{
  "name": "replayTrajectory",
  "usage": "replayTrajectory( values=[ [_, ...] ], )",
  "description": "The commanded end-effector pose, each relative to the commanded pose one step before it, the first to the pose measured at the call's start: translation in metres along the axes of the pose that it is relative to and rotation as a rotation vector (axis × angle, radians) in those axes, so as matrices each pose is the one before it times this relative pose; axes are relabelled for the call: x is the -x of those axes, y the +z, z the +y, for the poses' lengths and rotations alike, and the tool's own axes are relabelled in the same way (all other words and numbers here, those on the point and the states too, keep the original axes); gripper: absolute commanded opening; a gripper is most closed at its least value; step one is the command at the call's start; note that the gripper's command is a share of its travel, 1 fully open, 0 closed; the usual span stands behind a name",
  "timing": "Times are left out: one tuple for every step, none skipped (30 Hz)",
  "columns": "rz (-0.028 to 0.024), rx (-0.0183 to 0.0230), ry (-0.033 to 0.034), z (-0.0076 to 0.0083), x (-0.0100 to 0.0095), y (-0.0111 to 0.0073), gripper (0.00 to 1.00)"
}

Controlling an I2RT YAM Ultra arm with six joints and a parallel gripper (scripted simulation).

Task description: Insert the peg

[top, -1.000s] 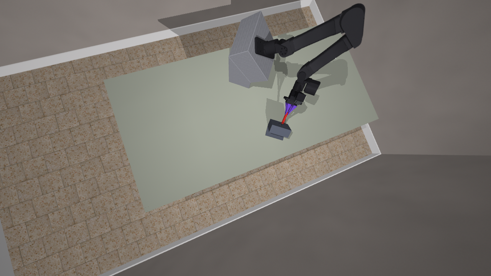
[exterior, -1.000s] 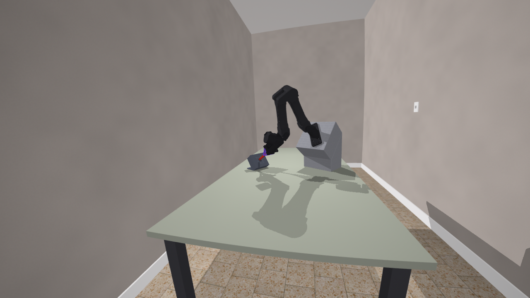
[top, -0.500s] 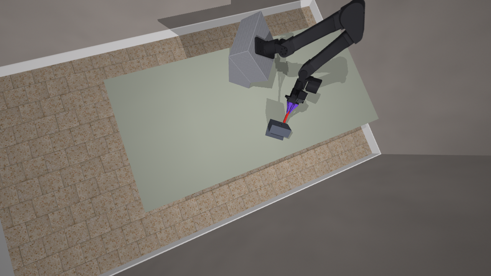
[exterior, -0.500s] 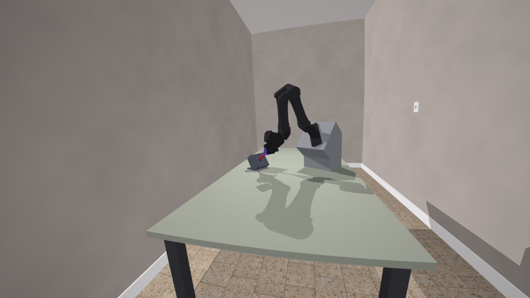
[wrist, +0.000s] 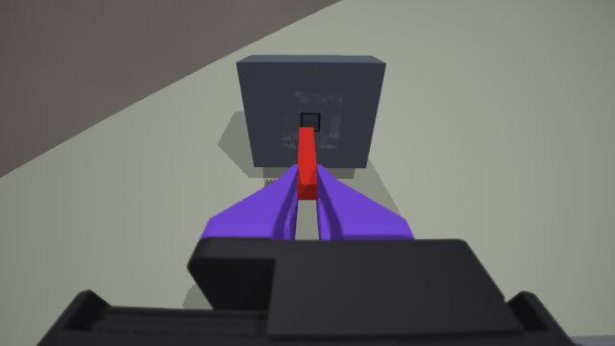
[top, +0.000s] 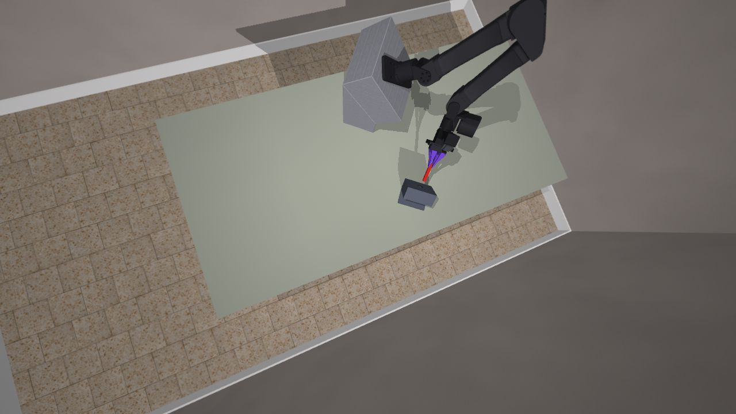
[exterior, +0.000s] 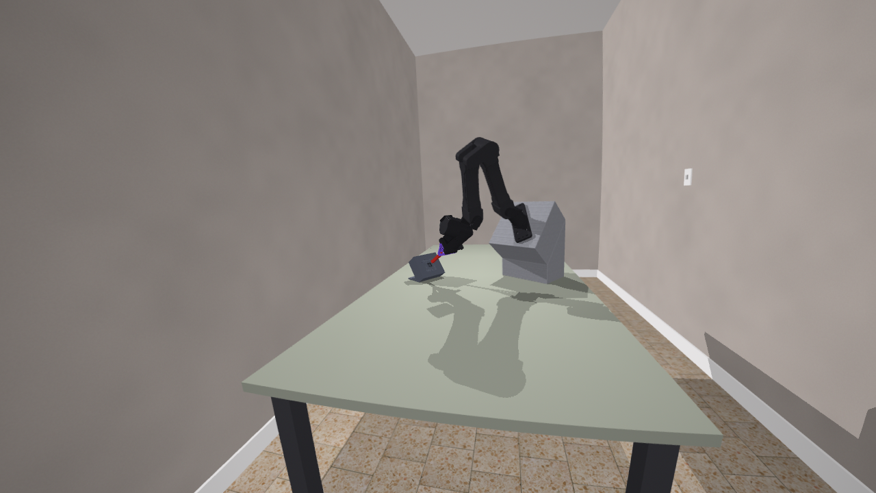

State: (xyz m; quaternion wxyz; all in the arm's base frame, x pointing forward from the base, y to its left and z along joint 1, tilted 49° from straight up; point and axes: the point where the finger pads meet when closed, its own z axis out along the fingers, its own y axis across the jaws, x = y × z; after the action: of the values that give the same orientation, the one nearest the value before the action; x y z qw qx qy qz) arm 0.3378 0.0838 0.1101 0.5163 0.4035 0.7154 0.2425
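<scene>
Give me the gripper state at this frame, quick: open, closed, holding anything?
Gripper: closed on the red peg, its tip at the panel's hole.
</scene>
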Motion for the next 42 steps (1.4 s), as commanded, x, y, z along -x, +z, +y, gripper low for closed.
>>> replayTrajectory(
  values=[
    [-0.01520, -0.02508, -0.00545, -0.00953, 0.00217, -0.00434, 0.00],
    [0.00001, -0.00001, -0.00001, -0.00041, -0.00016, -0.00012, 0.00],
    [0.00001, -0.00001, -0.00001, -0.00051, -0.00022, -0.00014, 0.00],
    [0.00001, -0.00001, -0.00001, -0.00048, -0.00022, -0.00013, 0.00],
    [0.00001, -0.00001, -0.00001, -0.00041, -0.00019, -0.00012, 0.00],
    [0.00001, -0.00003, -0.00002, -0.00002, -0.00002, 0.00043, 0.00],
    [0.00001, -0.00005, -0.00003, -0.00001, -0.00002, 0.00088, 0.00],
    [-0.00001, -0.00004, -0.00003, 0.00002, -0.00002, 0.00122, 0.00],
    [-0.00002, -0.00002, -0.00002, 0.00004, -0.00001, 0.00127, 0.00],
    [-0.00002, -0.00001, -0.00001, 0.00003, -0.00002, 0.00126, 0.00],
    [-0.00002, -0.00001, -0.00001, 0.00002, -0.00002, 0.00126, 0.00],
    [-0.00002, 0.00000, -0.00001, 0.00000, -0.00003, 0.00126, 0.00],
    [-0.00002, -0.00001, -0.00001, -0.00004, -0.00004, 0.00126, 0.00],
    [-0.00002, -0.00001, -0.00001, -0.00005, -0.00003, 0.00126, 0.00],
    [-0.00002, 0.00000, -0.00001, -0.00002, -0.00001, 0.00127, 0.00],
    [-0.00003, 0.00000, -0.00001, 0.00006, 0.00001, 0.00128, 0.00],
    [0.00000, 0.00000, 0.00000, 0.00000, 0.00000, 0.00000, 0.00],
    [0.00000, 0.00000, 0.00000, 0.00000, 0.00000, 0.00000, 0.00],
    [-0.00002, 0.00002, 0.00001, 0.00084, 0.00018, 0.00072, 0.00],
    [-0.00001, 0.00002, 0.00002, 0.00088, 0.00021, 0.00033, 0.00],
    [-0.00001, 0.00002, 0.00002, 0.00095, 0.00024, 0.00014, 0.00],
    [-0.00001, 0.00003, 0.00002, 0.00099, 0.00026, -0.00003, 0.00],
    [-0.00001, 0.00003, 0.00002, 0.00104, 0.00029, -0.00008, 0.00],
    [-0.00001, 0.00003, 0.00002, 0.00106, 0.00030, 0.00000, 0.00],
    [-0.00001, 0.00003, 0.00002, 0.00104, 0.00029, -0.00002, 0.00],
    [-0.00001, 0.00003, 0.00002, 0.00103, 0.00030, -0.00009, 0.00],
    [-0.00001, 0.00003, 0.00002, 0.00104, 0.00031, -0.00016, 0.00],
    [-0.00001, 0.00003, 0.00002, 0.00107, 0.00033, 0.00003, 0.00],
    [-0.00002, 0.00002, 0.00001, 0.00089, 0.00028, 0.00049, 0.00],
    [-0.00002, 0.00001, 0.00000, 0.00041, 0.00013, 0.00068, 0.00],
    [-0.00002, 0.00000, 0.00000, 0.00022, 0.00007, 0.00100, 0.00],
    [-0.00002, 0.00000, -0.00001, 0.00006, 0.00002, 0.00120, 0.00],
    [-0.00002, 0.00000, -0.00001, -0.00008, -0.00001, 0.00124, 0.00],
    [0.00000, 0.00000, 0.00000, 0.00000, 0.00000, 0.00000, 0.00],
    [0.00000, 0.00000, 0.00000, 0.00000, 0.00000, 0.00000, 0.00],
    [-0.00001, -0.00002, -0.00002, -0.00060, -0.00028, 0.00087, 0.00],
    [-0.00001, -0.00002, -0.00002, -0.00063, -0.00034, 0.00076, 0.00],
    [-0.00001, -0.00002, -0.00001, -0.00050, -0.00030, 0.00087, 0.00],
    [-0.00002, -0.00001, -0.00001, -0.00027, -0.00019, 0.00114, 0.00],
    [-0.00002, 0.00000, -0.00001, -0.00006, -0.00008, 0.00129, 0.00],
    [-0.00003, 0.00000, -0.00001, 0.00012, 0.00000, 0.00129, 0.00],
    [-0.00003, 0.00001, 0.00000, 0.00051, 0.00014, 0.00096, 0.00]
  ],
)
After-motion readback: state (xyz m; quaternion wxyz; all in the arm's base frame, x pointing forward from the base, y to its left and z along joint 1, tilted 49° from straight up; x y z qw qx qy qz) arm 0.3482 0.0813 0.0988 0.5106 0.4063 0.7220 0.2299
